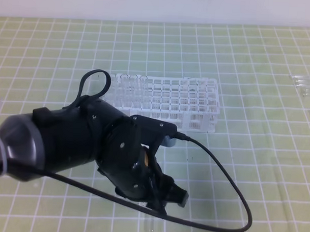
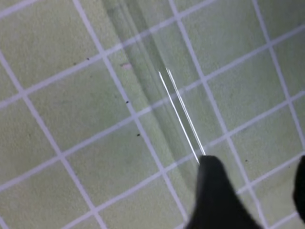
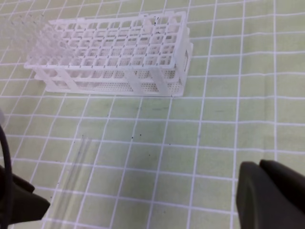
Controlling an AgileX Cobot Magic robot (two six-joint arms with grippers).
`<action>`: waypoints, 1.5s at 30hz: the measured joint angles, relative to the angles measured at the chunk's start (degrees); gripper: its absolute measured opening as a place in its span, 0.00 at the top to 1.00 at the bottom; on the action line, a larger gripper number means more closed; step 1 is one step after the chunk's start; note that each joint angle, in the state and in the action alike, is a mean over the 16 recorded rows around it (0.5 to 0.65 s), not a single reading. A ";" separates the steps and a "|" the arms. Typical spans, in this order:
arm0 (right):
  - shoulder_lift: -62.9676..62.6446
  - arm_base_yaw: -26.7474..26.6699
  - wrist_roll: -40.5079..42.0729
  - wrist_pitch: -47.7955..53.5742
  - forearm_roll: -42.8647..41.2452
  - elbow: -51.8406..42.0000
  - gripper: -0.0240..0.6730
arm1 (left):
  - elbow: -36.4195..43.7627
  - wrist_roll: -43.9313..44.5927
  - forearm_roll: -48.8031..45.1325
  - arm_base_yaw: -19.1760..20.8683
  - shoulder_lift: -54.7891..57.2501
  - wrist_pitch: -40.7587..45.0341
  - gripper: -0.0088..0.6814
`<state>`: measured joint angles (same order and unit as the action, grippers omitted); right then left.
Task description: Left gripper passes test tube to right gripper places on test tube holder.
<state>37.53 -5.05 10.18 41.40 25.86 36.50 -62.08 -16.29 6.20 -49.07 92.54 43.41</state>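
Long clear glass test tube lies flat on green gridded surface, frame centre. Left black-fingered hand, low centre, partly open, holding nothing. Right hand shut, empty. Risk: fingers nudge tube, it rolls away; white lattice rack well apart.

test tube lying on mat, test tube holder behind it, left gripper over tube

No text, brand, number or sign can be read in any view; the small orange patch on the black arm shows no legible characters.
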 joint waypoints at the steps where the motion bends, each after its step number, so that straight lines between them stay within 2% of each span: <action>1: 0.00 0.00 0.00 -0.01 0.00 0.00 0.99 | -0.01 -0.16 0.04 0.00 0.08 -0.15 0.48; 7: 0.00 0.00 0.00 -0.03 -0.02 0.00 0.99 | -0.02 -3.68 0.01 -0.50 0.47 -1.28 0.31; 9: 0.00 -0.01 0.00 -0.03 -0.04 0.00 0.99 | -0.04 -5.26 -0.25 -0.77 0.84 -1.52 0.30; 24: 0.00 -0.92 0.17 -0.07 -0.12 0.00 0.99 | -2.87 -17.38 -8.87 -2.52 6.46 3.70 0.30; 35: 0.00 -1.00 0.22 -0.15 -0.12 0.00 0.99 | -8.94 -18.34 -10.55 -3.32 11.42 10.25 0.30; 45: 0.00 -1.00 0.22 -0.16 -0.12 0.00 0.99 | -10.23 -18.21 -12.27 -3.42 12.98 12.05 0.30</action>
<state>37.53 -6.05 10.40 41.24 25.74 36.50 -72.31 -34.50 -6.07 -52.49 105.52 55.46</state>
